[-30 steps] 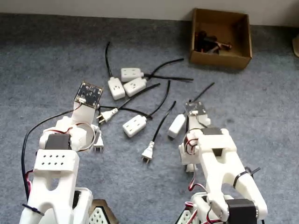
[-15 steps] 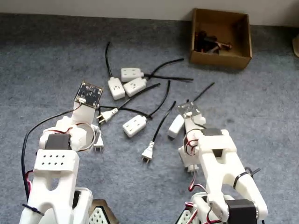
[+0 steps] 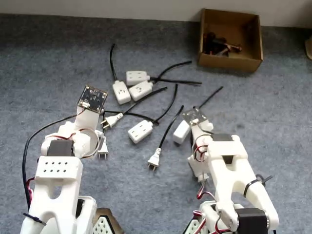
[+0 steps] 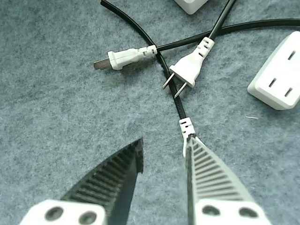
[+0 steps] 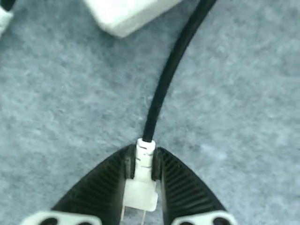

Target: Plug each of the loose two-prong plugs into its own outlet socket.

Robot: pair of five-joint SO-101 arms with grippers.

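My right gripper (image 5: 144,152) is shut on a white two-prong plug (image 5: 140,190), and its black cable (image 5: 171,70) runs away over the carpet past a white outlet block (image 5: 126,11). In the high view that outlet block (image 3: 181,131) lies just beside the right arm's wrist (image 3: 195,117). My left gripper (image 4: 163,143) is open just above the carpet. A white plug end (image 4: 186,126) lies at the tip of one finger. Beyond it lie a two-prong plug (image 4: 185,70) and another plug (image 4: 124,57). Several more outlets (image 3: 138,77) sit in the middle of the carpet.
A cardboard box (image 3: 253,61) with small parts stands at the back right. Black cables (image 3: 168,105) cross the carpet between the arms. A loose plug (image 3: 154,160) lies in front of an outlet block (image 3: 141,130). The wall edge runs along the back.
The right arm's wrist has swung a little to the left, and the outlet block beside it has shifted slightly left. The left arm has stayed still.
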